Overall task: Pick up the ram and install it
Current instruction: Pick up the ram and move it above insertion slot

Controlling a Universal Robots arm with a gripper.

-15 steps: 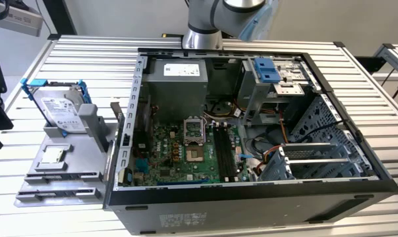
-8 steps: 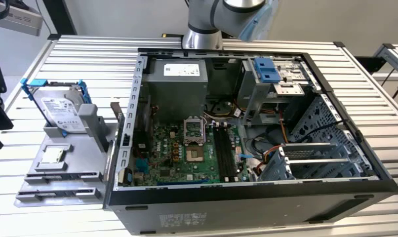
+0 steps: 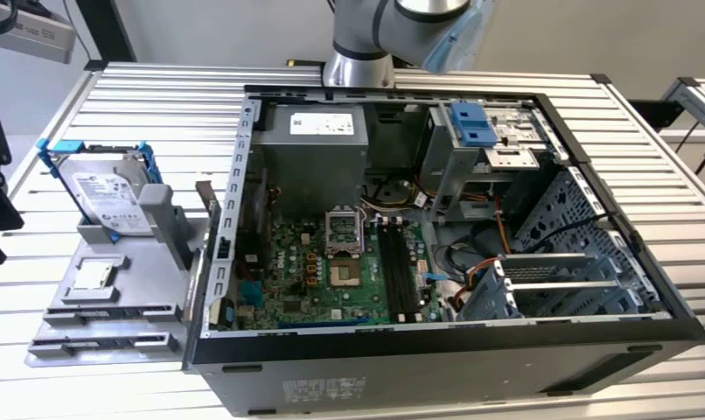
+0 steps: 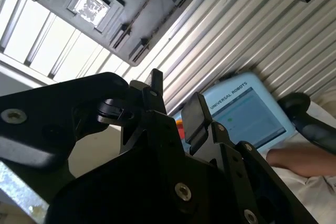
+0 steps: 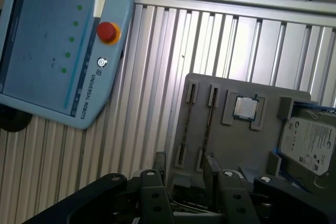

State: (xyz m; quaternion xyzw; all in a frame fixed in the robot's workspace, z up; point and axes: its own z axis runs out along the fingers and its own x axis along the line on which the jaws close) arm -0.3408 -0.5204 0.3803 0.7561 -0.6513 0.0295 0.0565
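Observation:
The ram is a thin dark strip lying edge-on between two clips of the grey holder tray. My gripper hovers above the tray's near end in the first wrist view, open, with nothing between its black fingers. In the second wrist view the gripper also stands open and the tray lies beyond it. In the exterior view the tray sits to the left of the open computer case. The motherboard's black slots lie inside the case.
A silver hard drive in a blue frame and a small square chip rest on the tray. A light blue teach pendant lies on the slatted metal table. A person's arm rests beside the pendant.

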